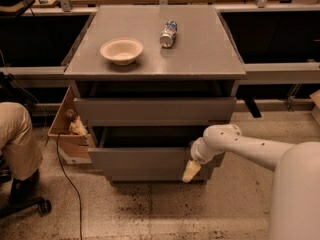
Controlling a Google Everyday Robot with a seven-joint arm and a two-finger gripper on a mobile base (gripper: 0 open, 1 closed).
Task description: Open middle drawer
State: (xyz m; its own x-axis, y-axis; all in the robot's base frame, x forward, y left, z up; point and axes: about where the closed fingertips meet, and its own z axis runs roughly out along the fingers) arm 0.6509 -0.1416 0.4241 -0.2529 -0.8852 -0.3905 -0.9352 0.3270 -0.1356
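Note:
The grey cabinet (155, 64) has three drawer fronts. The middle drawer (140, 158) stands pulled out a little, with a dark gap above its flat front. The taller top drawer front (155, 111) is above it, and the lowest front (150, 175) shows as a thin strip below. My white arm (245, 146) reaches in from the right. My gripper (191, 168) is at the right end of the middle drawer's front, with a cream fingertip (189, 173) hanging down over its lower edge.
A cream bowl (121, 50) and a lying can (168, 33) sit on the cabinet top. An open cardboard box (70, 134) leans against the cabinet's left side. A person's leg (17, 139), a chair wheel (44, 205) and a floor cable (67, 184) are at the left.

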